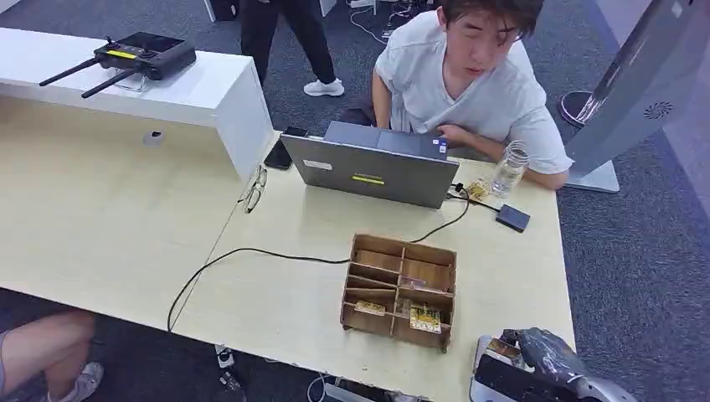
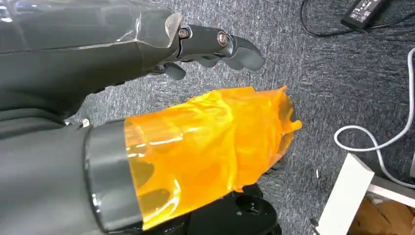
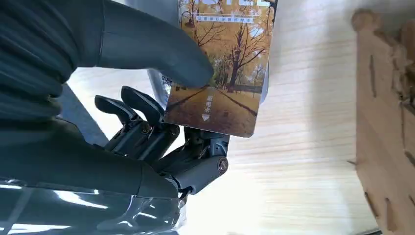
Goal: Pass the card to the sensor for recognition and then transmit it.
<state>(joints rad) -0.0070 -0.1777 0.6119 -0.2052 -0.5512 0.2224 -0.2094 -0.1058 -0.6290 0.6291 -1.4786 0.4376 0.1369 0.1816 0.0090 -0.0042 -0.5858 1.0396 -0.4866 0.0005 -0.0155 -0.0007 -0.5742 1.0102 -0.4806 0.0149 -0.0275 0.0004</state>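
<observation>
One right robot hand [image 3: 161,122] low beside the wooden box [image 1: 400,290], thumb and fingers pinching the card [image 3: 222,73].

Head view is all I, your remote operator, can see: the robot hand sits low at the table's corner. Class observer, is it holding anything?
Observer: Yes. In the right wrist view the right robot hand pinches a card printed with autumn trees, thumb on its face.
Operator: Is it over the table?
Observer: Yes, pale wood table lies behind it, with the wooden box alongside.
Operator: And the left robot hand?
Observer: The left robot hand hangs over grey carpet, holding nothing, thumb wrapped in orange film.
</observation>
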